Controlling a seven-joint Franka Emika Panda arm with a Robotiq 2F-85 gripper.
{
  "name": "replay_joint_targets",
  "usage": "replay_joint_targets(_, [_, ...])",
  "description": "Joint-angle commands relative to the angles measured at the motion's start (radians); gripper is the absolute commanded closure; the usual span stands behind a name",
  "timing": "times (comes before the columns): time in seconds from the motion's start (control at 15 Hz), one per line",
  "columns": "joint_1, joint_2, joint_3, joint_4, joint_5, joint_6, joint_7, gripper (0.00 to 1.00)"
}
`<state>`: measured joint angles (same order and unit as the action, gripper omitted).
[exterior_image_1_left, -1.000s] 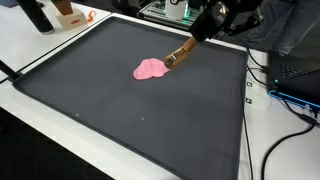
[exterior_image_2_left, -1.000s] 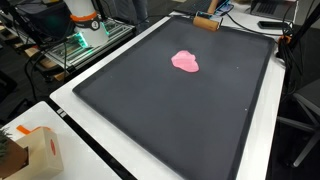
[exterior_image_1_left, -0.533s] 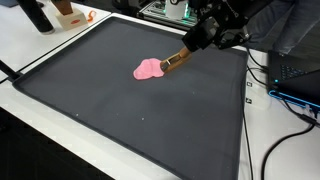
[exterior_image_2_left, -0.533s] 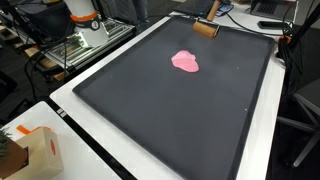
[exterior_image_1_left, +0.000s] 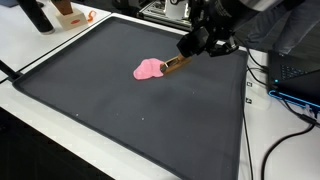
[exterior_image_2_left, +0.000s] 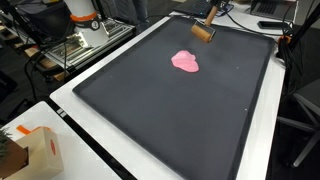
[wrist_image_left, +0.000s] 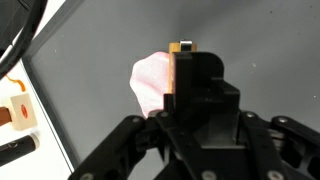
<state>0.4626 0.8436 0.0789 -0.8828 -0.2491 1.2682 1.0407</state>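
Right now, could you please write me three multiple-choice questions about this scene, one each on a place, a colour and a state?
1. Where does the lump lie?
A) on the dark mat
B) on the white table
C) in a cardboard box

2. What colour is the lump?
A) blue
B) pink
C) green

3. What is the gripper doing?
A) hanging open and empty
B) gripping the lump
C) gripping a wooden tool

Answers: 1 A, the lump rests on the dark mat in both exterior views. 2 B, it shows pink in every view. 3 C, the jaws are closed on the wooden tool.
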Motion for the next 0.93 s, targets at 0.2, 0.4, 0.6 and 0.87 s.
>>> replay_joint_targets(0.2, [-0.041,0.058,0.007,0.088,0.075,-0.066,0.021,0.77])
replay_joint_targets(0.4, [-0.058,0.068,0.008,0.099,0.100,-0.066,0.021,0.77])
replay_joint_targets(0.6, [-0.075,0.067,0.009,0.098,0.121,-0.062,0.014,0.77])
replay_joint_targets(0.87, [-0.095,0.062,0.009,0.096,0.135,-0.047,0.009,0.77])
